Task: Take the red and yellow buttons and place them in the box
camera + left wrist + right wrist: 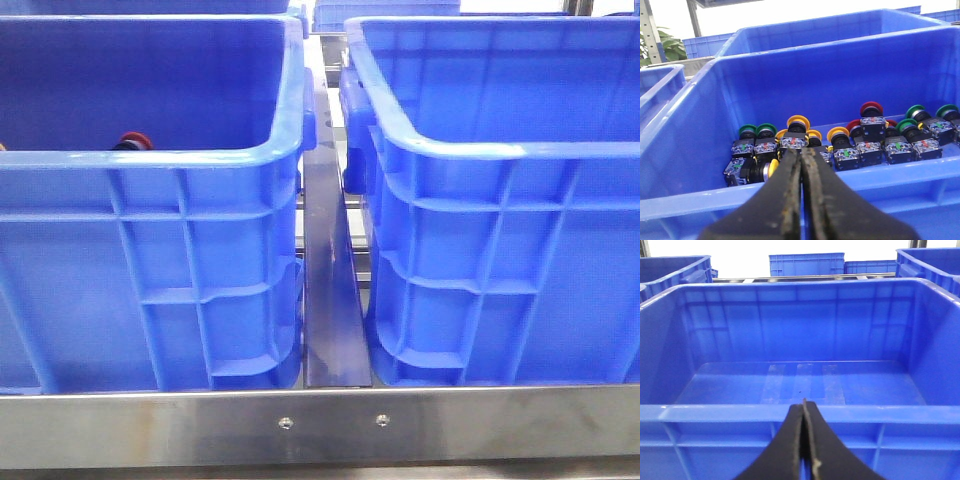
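Stage: I am judging that nothing is picked yet; both arms are hanging outside their crates, on the near side of the rims.

Left fingers (801, 165): I am seeing them pressed together with nothing between them, tips poised just over the near rim of the parts crate (685, 202).

Right fingers (804, 412): also closed and empty, tips sitting at the near rim of the box (715, 412), whose floor is showing bare.

Buttons: they are lying in a row on the floor of the parts crate, toward its far wall, mixed with green ones. A yellow button (798, 122) is standing almost straight ahead of the left fingers, beyond the rim and lower. A red button (871, 108) is lying further along the same row, off to one side of the fingers' line.

Axis: the yellow button is showing its cap facing up and away from me, its black body on the near side and below; I cannot tell the exact tilt.

Nearer arm: the left, clearly; the right is facing only the box.

Front view: a scrap of red (135, 140) is peeping over the parts crate's near rim; the box (500, 150) is standing beside that crate, a metal rail (325, 280) between them.

Coming move, my judgement: I am needing to part the left fingers, then go forward over the rim and down onto the yellow cap.
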